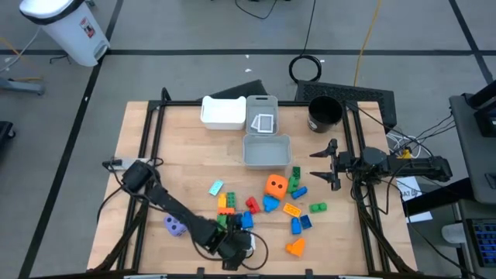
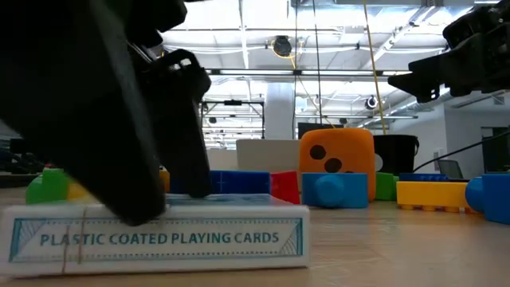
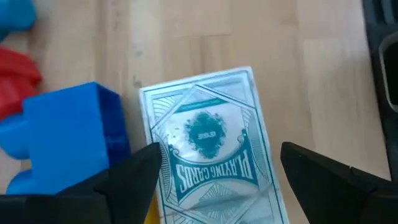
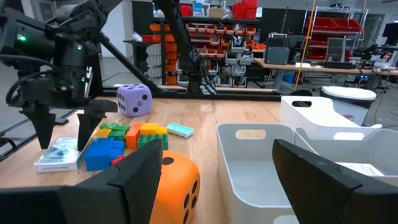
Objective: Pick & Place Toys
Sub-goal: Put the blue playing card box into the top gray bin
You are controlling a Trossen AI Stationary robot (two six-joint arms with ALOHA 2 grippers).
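Playing-card box [image 3: 211, 155], teal and white, lies flat on the table [image 1: 155, 139] at its near edge, and it is the toy between the left fingers. The left gripper [image 3: 217, 171] stands tilted above it, released, with 1 dark finger [image 3: 134, 174] on each long side and neither seeming to touch it yet, though the wrist view is close and I judge this loosely.

To do the step well, I would come down squarely until the pads flank the box's long edges, then close across the narrow width; the box is low, so a shallow descent risks pinching only the lid.

A blue block [image 3: 68, 137] sits just beside 1 finger and could be nudged.

The right gripper [image 1: 329, 164] waits spread open near the black cup [image 1: 324, 113].
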